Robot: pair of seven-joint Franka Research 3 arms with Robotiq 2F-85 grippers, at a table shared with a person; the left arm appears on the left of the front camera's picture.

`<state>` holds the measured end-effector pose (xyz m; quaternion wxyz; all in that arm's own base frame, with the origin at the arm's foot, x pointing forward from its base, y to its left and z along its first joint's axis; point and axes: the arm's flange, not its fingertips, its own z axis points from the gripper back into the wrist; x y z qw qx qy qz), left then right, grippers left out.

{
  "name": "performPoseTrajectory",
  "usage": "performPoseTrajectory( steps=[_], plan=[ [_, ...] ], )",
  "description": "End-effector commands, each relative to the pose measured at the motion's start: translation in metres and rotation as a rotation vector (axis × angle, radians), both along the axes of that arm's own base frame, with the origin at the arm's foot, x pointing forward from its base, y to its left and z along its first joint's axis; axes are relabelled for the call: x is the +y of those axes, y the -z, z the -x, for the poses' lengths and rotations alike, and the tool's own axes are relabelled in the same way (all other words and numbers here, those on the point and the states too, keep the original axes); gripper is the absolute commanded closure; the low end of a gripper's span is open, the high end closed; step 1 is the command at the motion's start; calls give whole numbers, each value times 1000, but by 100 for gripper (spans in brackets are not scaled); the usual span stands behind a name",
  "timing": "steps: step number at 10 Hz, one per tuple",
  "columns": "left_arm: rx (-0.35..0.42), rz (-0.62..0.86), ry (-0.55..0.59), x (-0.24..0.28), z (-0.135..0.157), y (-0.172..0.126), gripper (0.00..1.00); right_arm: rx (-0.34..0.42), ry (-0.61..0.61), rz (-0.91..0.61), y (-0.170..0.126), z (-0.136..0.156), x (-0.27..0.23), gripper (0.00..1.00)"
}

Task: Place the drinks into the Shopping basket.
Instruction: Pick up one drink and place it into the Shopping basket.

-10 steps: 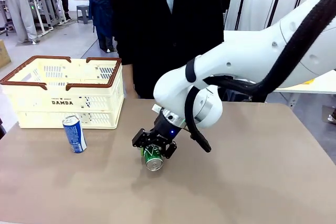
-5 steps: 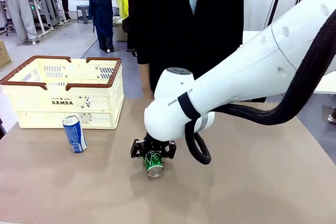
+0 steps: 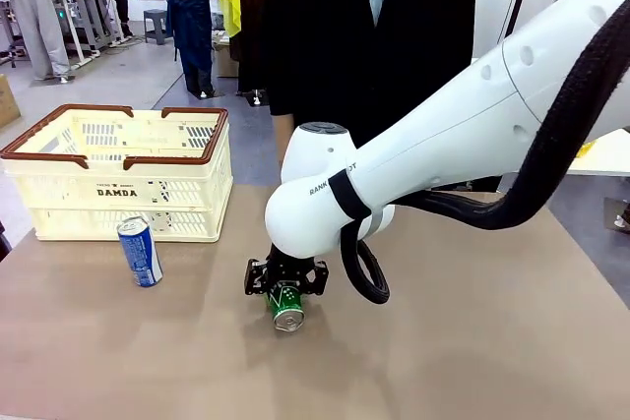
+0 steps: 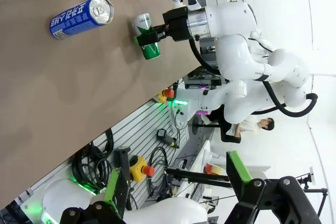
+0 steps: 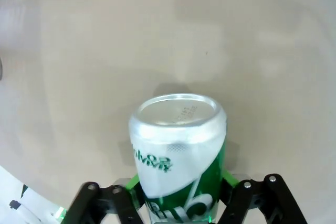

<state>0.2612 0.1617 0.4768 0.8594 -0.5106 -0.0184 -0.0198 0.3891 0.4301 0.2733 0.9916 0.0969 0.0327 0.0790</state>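
We see our right gripper (image 3: 286,280) still clenched on the slim green aluminium can (image 3: 287,308), down at the brown tabletop (image 3: 472,341); its wrist has swung more upright. The blue-and-silver can (image 3: 140,252) stays standing before the cream perforated plastic basket (image 3: 118,159). Our left gripper (image 4: 173,174) gapes released.

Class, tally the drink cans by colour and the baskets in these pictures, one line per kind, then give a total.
green can: 1
blue can: 1
cream basket: 1
Total: 3
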Motion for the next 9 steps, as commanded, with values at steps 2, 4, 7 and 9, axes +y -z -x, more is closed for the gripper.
performPoseTrajectory(
  steps=[2, 4, 7, 9],
  plan=[
    [-5, 10, -4, 1, -2, -2, 0, 25, 14, -6, -3, -7, 6, 0],
    [-5, 10, -4, 1, -2, -2, 0, 31, 13, -2, -1, -6, 4, 0],
    [-5, 10, -4, 1, -2, -2, 0, 32, 16, -14, -1, -5, 3, 0],
    [-5, 10, -4, 1, -2, -2, 0, 33, 24, -38, -5, -6, -3, 0]
  ],
)
